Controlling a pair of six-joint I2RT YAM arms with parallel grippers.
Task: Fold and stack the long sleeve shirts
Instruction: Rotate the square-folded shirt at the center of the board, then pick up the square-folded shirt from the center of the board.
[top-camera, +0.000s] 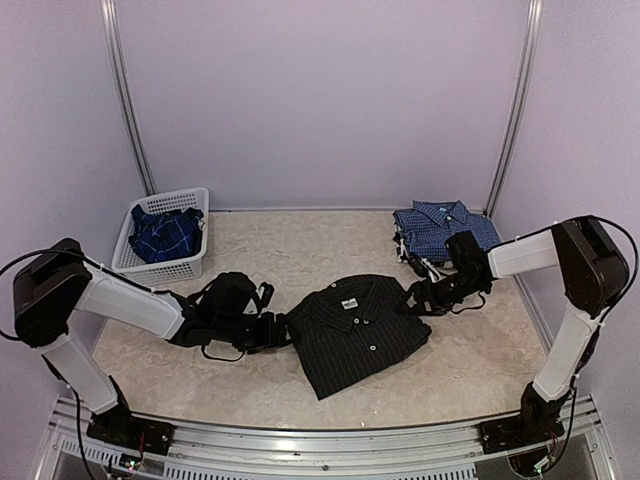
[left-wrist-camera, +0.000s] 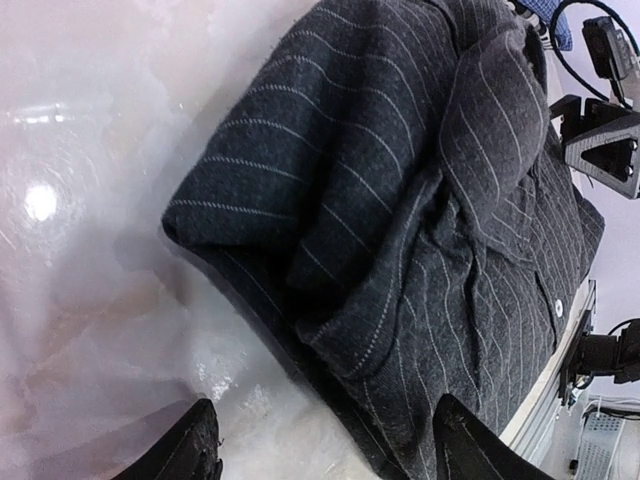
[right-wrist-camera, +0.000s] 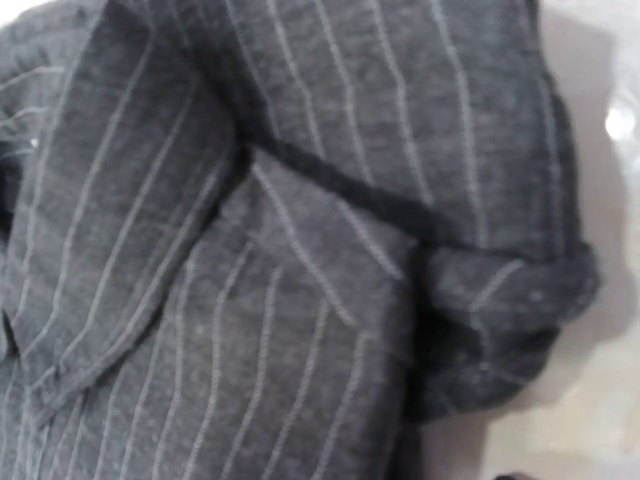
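A folded black pinstriped shirt (top-camera: 355, 330) lies collar up at the table's middle. My left gripper (top-camera: 278, 330) is low at its left edge. In the left wrist view the left gripper (left-wrist-camera: 325, 455) is open, fingertips (left-wrist-camera: 195, 445) wide apart, with bare table and the black shirt's (left-wrist-camera: 420, 220) folded edge between them. My right gripper (top-camera: 413, 300) is at the shirt's right edge. The right wrist view is filled by the pinstriped cloth (right-wrist-camera: 280, 300) with a rolled fold at the right, and the jaws do not show. A folded blue-and-white checked shirt (top-camera: 445, 228) lies at the back right.
A white lattice basket (top-camera: 190, 262) at the back left holds a darker blue plaid shirt (top-camera: 165, 235). Pale walls close the table in on three sides. Cables hang from both arms near the black shirt.
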